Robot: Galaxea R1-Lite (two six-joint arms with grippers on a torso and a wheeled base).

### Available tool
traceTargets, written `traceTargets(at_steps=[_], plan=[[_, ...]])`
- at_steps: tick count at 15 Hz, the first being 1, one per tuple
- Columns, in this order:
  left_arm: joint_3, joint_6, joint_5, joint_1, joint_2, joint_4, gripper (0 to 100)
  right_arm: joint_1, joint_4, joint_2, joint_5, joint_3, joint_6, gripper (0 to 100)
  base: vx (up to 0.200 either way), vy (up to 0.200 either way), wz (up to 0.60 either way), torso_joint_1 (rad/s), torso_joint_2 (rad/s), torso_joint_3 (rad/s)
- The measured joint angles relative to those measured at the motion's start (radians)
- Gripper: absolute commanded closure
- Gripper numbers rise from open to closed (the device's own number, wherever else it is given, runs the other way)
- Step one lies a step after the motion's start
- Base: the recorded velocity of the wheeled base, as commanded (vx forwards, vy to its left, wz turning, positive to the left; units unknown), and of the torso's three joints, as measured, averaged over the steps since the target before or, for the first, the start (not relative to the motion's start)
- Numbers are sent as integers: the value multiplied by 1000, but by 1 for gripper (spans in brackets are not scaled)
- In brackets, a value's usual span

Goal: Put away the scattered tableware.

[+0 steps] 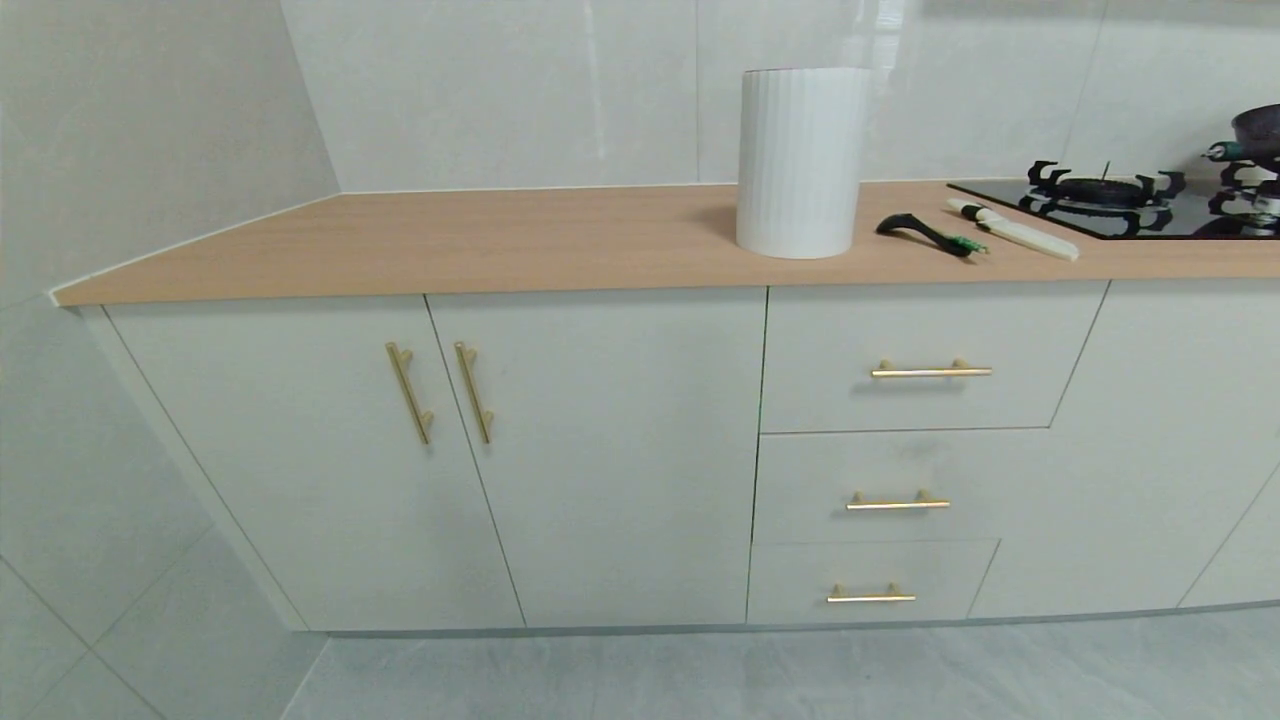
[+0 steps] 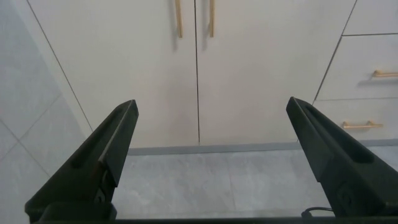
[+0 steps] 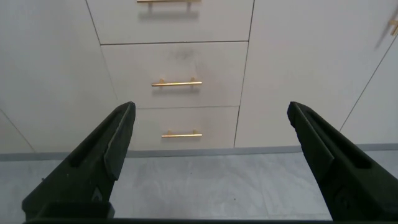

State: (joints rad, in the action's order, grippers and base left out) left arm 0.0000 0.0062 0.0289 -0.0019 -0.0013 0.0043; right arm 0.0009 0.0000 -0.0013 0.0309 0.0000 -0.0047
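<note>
I am looking first at the left gripper (image 2: 211, 104): its 2 dark fingers (image 2: 106, 149) are standing wide apart and nothing is sitting between them. It is hanging low over the grey floor (image 2: 205, 180) and is facing the 2 cupboard doors (image 1: 600, 450), each carrying 1 gold handle (image 1: 410, 393) beside the seam.

Above the doors the wooden counter (image 1: 450, 240) is running from the wall corner toward the right. A tall white ribbed holder (image 1: 800, 160) is standing upright on it, above the line between the doors and the drawers (image 1: 900, 400).

Just to the right of the holder the tableware is lying flat on the counter: a tool with a black handle (image 1: 925, 234) and, next to it, a white knife (image 1: 1012, 229). I cannot tell if these 2 are touching. Both are lying between the holder and the black hob (image 1: 1110, 205), near its front corner. A dark pot (image 1: 1258, 125) is sitting on the far burner.

Under the tableware the 3 drawers are stacked, all shut. The right gripper (image 3: 211, 107) is facing the 2 lower drawers, low over the floor. Its fingers are also spread wide and are holding nothing.
</note>
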Motion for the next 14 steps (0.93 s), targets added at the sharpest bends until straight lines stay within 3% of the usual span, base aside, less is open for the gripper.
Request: traceTargets(at_steps=[4, 14], plan=[[0, 0, 0, 0, 0, 0, 0, 0, 0, 0, 0, 0, -1, 0, 150, 0, 0, -3, 1, 2], [0, 0, -1, 0, 0, 0, 0, 0, 0, 1, -2, 0, -21, 0, 0, 0, 0, 0, 0, 0]])
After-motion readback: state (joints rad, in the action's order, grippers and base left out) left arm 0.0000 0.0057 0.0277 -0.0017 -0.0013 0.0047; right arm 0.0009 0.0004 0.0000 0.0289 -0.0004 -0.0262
